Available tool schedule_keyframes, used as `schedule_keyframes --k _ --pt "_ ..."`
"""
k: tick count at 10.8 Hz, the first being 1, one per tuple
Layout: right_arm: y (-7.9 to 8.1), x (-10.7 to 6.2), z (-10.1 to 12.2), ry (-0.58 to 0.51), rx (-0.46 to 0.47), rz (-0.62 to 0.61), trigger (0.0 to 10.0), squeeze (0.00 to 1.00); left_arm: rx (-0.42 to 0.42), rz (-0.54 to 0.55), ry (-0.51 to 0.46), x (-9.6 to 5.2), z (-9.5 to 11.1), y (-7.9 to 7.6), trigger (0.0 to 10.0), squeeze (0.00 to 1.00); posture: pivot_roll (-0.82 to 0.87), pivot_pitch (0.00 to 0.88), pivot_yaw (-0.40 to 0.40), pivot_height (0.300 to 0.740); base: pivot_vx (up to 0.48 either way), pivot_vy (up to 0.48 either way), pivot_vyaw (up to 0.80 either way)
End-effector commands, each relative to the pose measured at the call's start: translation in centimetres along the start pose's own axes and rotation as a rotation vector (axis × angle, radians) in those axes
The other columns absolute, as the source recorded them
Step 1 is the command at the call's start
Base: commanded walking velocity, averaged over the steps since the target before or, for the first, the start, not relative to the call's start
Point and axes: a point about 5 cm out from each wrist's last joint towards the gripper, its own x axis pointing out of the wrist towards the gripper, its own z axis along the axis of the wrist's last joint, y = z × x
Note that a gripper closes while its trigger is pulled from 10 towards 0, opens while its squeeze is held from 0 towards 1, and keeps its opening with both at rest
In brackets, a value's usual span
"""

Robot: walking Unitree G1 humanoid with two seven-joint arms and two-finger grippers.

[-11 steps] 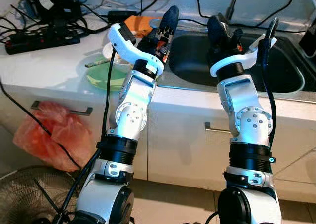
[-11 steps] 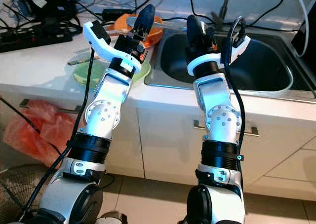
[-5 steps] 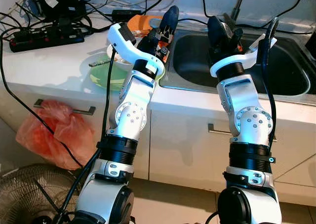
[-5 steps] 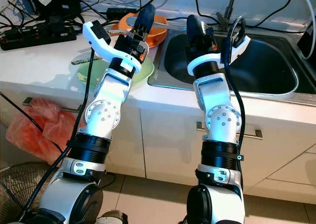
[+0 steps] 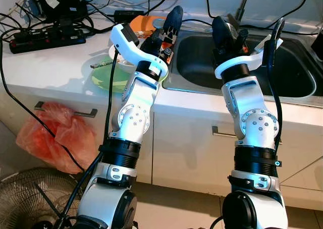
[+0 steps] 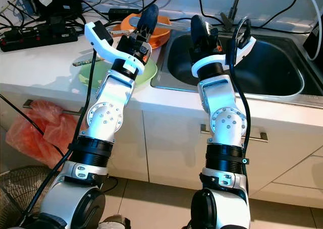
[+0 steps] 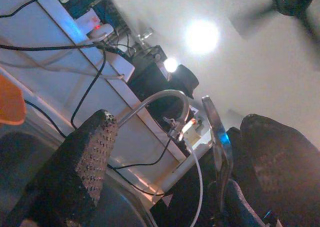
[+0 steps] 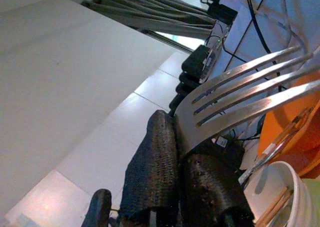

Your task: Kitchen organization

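Note:
Both arms are raised in front of the counter edge. My right gripper [image 5: 224,31] [image 8: 177,157] is shut on the handle of a silver fork [image 8: 240,94], held over the near left corner of the dark steel sink [image 5: 295,82]. The tines point left toward an orange plate [image 6: 157,31] and a white bowl [image 8: 280,187]. My left gripper [image 5: 169,27] [image 7: 185,152] stands open beside it, above the sink's left rim, with nothing between its fingers. A green plate [image 5: 107,78] lies on the white counter, partly behind the left arm.
A black power strip [image 5: 43,37] and tangled cables crowd the back left of the counter. A faucet [image 5: 245,4] rises behind the sink. Below are cabinet fronts with handles [image 5: 222,132], a red plastic bag [image 5: 55,135] and a floor fan [image 5: 22,201].
The whole picture shifted slightly a second ago, so the camera moved. Both arms keep the same pose and the fork stays in the right gripper.

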Motion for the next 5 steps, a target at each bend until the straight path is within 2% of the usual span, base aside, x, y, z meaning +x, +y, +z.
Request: schedule_keyframes --k 1,5 --pt "0.32 -0.07 -0.88 -0.012 0.049 0.015 0.0 0.0 -0.122 -0.094 0.015 1.39 -2.59 -4.33 10.0 1.0 0.18 0.0 0.0 0.74 0.0 0.0 0.0" --pt "0.32 -0.07 -0.88 -0.012 0.049 0.015 0.0 0.0 -0.122 -0.094 0.015 1.39 -2.59 -4.33 10.0 1.0 0.18 0.0 0.0 0.74 0.0 0.0 0.0"
